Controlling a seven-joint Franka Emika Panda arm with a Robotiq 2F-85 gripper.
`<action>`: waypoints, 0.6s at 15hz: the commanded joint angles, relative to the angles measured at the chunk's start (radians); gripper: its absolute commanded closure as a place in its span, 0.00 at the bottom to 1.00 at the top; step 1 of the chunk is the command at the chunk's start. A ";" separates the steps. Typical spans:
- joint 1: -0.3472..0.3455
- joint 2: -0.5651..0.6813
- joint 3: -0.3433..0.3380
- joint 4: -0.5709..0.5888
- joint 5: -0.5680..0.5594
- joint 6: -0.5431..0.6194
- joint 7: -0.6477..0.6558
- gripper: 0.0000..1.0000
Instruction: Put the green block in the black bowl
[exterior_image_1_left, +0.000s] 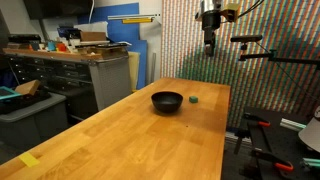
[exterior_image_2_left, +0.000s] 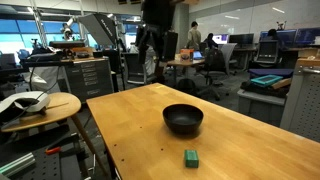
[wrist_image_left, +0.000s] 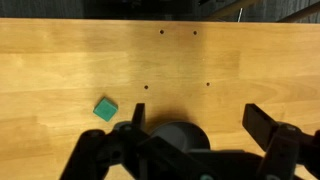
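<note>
One long wooden desk (exterior_image_1_left: 120, 140) stretches through a busy workshop, carrying two small things toward one end. Over that end hangs the Franka arm (exterior_image_1_left: 211, 15), high above the black bowl (exterior_image_1_left: 167, 101), with its gripper (exterior_image_1_left: 209, 47) pointing down and well clear of the wood. Seen from the wrist view, the gripper (wrist_image_left: 200, 125) has its dark fingers (wrist_image_left: 268, 125) spread wide apart, gripping neither the bowl nor the block. The bowl (wrist_image_left: 180, 135) shows between them, nearer the finger on the picture's left and partly hidden by the gripper's body. Round, shallow and glossy, the bowl (exterior_image_2_left: 183, 119) sits upright on the bare boards in both exterior views. Beside the bowl, close but not touching it, lies the green block (exterior_image_2_left: 190, 158), flat on the desk and outside the rim. In the wrist view the block (wrist_image_left: 105, 109) lies left of the bowl, outside the span of the fingers. Beyond the bowl in that same view, four small dark holes (wrist_image_left: 161, 31) dot the desk.
</note>
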 joint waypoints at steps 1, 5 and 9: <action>-0.030 0.002 0.028 0.004 0.006 -0.002 -0.005 0.00; -0.029 0.001 0.028 0.008 0.006 -0.002 -0.005 0.00; -0.033 0.011 0.030 -0.013 0.026 0.051 0.033 0.00</action>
